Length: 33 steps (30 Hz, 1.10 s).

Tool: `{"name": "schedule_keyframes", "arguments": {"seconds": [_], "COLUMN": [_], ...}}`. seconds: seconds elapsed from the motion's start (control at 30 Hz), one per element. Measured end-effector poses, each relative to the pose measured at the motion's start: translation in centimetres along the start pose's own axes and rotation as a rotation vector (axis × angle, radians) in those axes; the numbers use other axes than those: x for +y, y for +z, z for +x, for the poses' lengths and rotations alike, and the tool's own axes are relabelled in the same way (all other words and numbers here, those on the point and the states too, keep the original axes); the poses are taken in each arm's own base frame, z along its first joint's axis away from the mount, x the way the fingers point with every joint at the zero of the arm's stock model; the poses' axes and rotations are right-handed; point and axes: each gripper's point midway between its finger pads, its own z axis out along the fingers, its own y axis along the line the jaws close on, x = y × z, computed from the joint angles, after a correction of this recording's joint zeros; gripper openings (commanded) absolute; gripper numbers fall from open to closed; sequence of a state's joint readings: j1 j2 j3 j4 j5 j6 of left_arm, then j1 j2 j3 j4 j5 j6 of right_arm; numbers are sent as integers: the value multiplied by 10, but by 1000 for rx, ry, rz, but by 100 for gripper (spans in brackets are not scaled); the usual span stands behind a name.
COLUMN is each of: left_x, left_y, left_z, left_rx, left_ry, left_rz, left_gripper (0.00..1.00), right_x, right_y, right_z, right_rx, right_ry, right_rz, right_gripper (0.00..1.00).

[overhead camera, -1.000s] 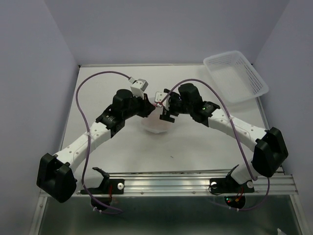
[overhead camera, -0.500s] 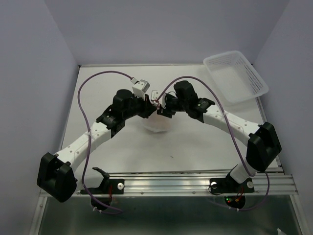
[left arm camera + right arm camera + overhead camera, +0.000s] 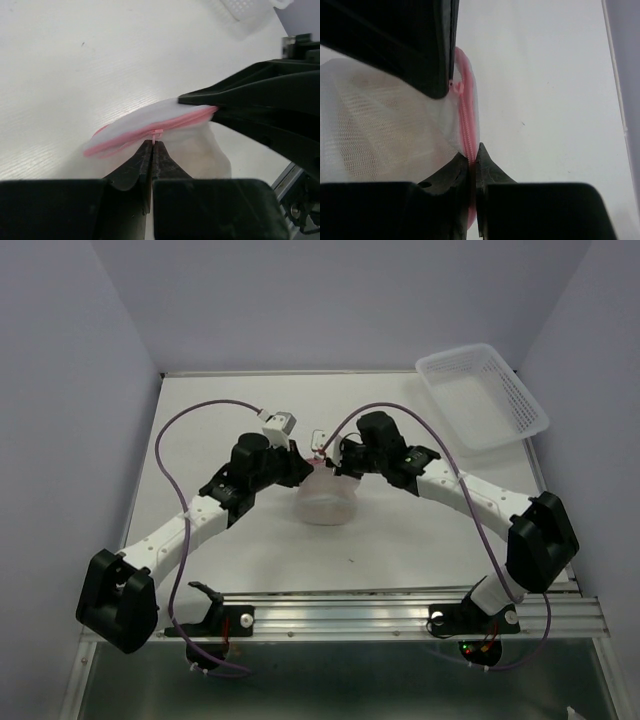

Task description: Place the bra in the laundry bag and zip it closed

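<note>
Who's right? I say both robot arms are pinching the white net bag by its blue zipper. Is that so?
Not quite. The zipper is pink, not blue; the right wrist view shows it clearly. The rest holds: the left fingers and the right fingers both pinch the white net bag by its zipper.

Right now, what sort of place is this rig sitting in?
Probably a lab test cell: plain walls box in a white table, an aluminium mounting rail runs along its near edge, and the props are a mesh laundry bag and a slotted plastic basket.
</note>
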State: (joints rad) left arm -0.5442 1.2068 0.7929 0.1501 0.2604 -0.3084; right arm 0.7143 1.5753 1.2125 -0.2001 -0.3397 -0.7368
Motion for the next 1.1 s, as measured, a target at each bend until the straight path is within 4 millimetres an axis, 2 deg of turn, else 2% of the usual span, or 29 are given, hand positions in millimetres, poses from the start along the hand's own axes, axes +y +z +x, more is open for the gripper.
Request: {"name": "schedule_keyframes", "arguments": {"seconds": [0.03, 0.23, 0.33, 0.43, 0.5, 0.53, 0.6, 0.63, 0.7, 0.8, 0.9, 1.0, 1.1], "left_x": [6, 70, 82, 82, 81, 81, 79, 81, 85, 83, 62, 38, 17], "left_y": [0, -10, -13, -13, -12, -12, -11, -12, -14, -20, -27, -29, -28], "left_z": [2, 21, 30, 30, 28, 28, 29, 28, 23, 6, -28, -46, -54], "left_rx": [2, 11, 19, 4, 0, 1, 5, 0, -8, -44, -117, -151, -158], "left_ry": [-17, -177, -229, -250, -263, -267, -276, -277, -282, -272, -229, -190, -156], "left_rz": [-17, -172, -190, -175, -167, -163, -153, -162, -183, -200, -168, -130, -108], "left_gripper": [0, 0, 0, 0, 0, 0, 0, 0, 0, 0, 0, 0, 0], "right_x": [0, -6, -1, 8, 13, 16, 20, 23, 24, 26, 32, 32, 23], "right_y": [-3, -16, -22, -24, -25, -26, -28, -31, -33, -34, -35, -37, -41], "right_z": [2, -3, -8, -6, -3, -2, 1, 2, 2, 0, -6, -16, -32], "right_rx": [7, -17, -43, -64, -76, -81, -89, -91, -93, -106, -124, -149, -181], "right_ry": [-1, -19, -28, -9, 9, 17, 43, 57, 90, 120, 146, 151, 141], "right_rz": [9, 72, 77, 76, 76, 78, 82, 81, 82, 68, 32, 10, 20], "right_gripper": [7, 6, 6, 7, 20, 24, 38, 55, 73, 89, 93, 93, 94]}}
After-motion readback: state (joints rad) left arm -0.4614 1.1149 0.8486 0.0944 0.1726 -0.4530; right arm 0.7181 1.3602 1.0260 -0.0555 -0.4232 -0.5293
